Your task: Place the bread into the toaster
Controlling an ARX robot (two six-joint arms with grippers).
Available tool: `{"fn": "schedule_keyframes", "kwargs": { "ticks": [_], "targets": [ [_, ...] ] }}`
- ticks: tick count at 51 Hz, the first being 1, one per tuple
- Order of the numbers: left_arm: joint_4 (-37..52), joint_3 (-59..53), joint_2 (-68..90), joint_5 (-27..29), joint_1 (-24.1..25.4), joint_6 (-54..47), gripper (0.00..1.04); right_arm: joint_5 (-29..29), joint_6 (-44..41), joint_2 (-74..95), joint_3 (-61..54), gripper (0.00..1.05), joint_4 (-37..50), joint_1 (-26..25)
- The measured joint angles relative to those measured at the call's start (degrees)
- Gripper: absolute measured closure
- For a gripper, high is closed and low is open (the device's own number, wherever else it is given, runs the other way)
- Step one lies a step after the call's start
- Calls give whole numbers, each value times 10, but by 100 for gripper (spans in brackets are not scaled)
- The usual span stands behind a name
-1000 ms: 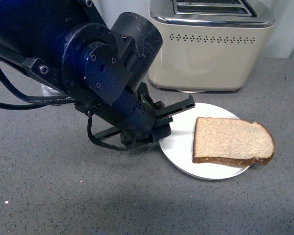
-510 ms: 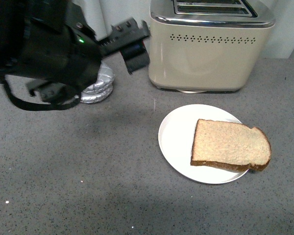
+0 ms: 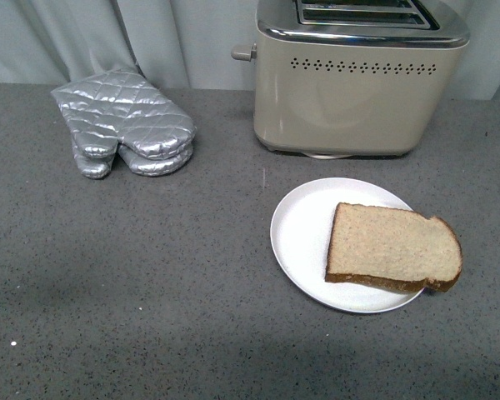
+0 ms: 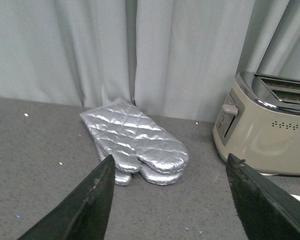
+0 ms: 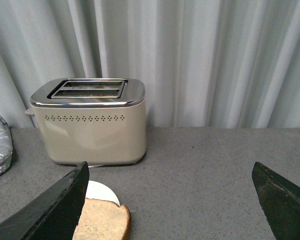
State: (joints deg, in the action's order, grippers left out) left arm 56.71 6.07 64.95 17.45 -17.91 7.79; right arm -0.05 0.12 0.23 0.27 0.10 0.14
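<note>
bread (image 3: 392, 247) flat on plate (image 3: 300, 233), low and just ahead of right gripper (image 5: 170, 170); toaster (image 3: 358, 100) farther ahead, slots up. right jaws spread wide, empty; left gripper (image 4: 169, 162) likewise, facing oven mitt (image 4: 135, 142). best to dip toward the crust edge overhanging the rim, pinch lightly across the thickness, lift, turn upright, then lower straight into a slot.

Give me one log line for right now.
bread flat on plate | toaster no bread showing | left gripper open, empty | right gripper open, empty | arms out of front view
</note>
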Motion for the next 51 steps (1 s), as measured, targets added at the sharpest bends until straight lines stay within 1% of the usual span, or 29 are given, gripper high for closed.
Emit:
{"fn": "schedule_keyframes", "kwargs": {
  "ticks": [2, 7, 9, 13, 14, 17, 18, 31, 32, 34, 36, 38, 51],
  "targets": [
    [-7, -10, -33, -15, 16, -29, 46, 0, 0, 0, 0, 10, 0, 0],
    [-45, -28, -86, -43, 42, -53, 64, 0, 0, 0, 0, 10, 0, 0],
    [-57, -32, -101, -50, 49, -58, 69, 0, 0, 0, 0, 10, 0, 0],
    [-99, -42, -152, -70, 70, -66, 88, 0, 0, 0, 0, 10, 0, 0],
    [-102, -43, -157, -71, 71, -66, 89, 0, 0, 0, 0, 10, 0, 0],
    [-125, -47, -187, -82, 82, -68, 100, 0, 0, 0, 0, 10, 0, 0],
    [-133, -48, -196, -85, 86, -67, 102, 0, 0, 0, 0, 10, 0, 0],
    [-220, -50, -295, -119, 119, -72, 101, 0, 0, 0, 0, 10, 0, 0],
    [-224, -50, -299, -127, 124, -73, 101, 0, 0, 0, 0, 10, 0, 0],
    [-245, -50, -321, -164, 152, -74, 101, 0, 0, 0, 0, 10, 0, 0],
    [-262, -50, -340, -170, 169, -74, 101, 0, 0, 0, 0, 10, 0, 0],
    [-272, -50, -351, -169, 175, -73, 101, 0, 0, 0, 0, 10, 0, 0],
    [-347, -50, -430, -173, 178, -74, 101, 0, 0, 0, 0, 10, 0, 0]
  ]
}}
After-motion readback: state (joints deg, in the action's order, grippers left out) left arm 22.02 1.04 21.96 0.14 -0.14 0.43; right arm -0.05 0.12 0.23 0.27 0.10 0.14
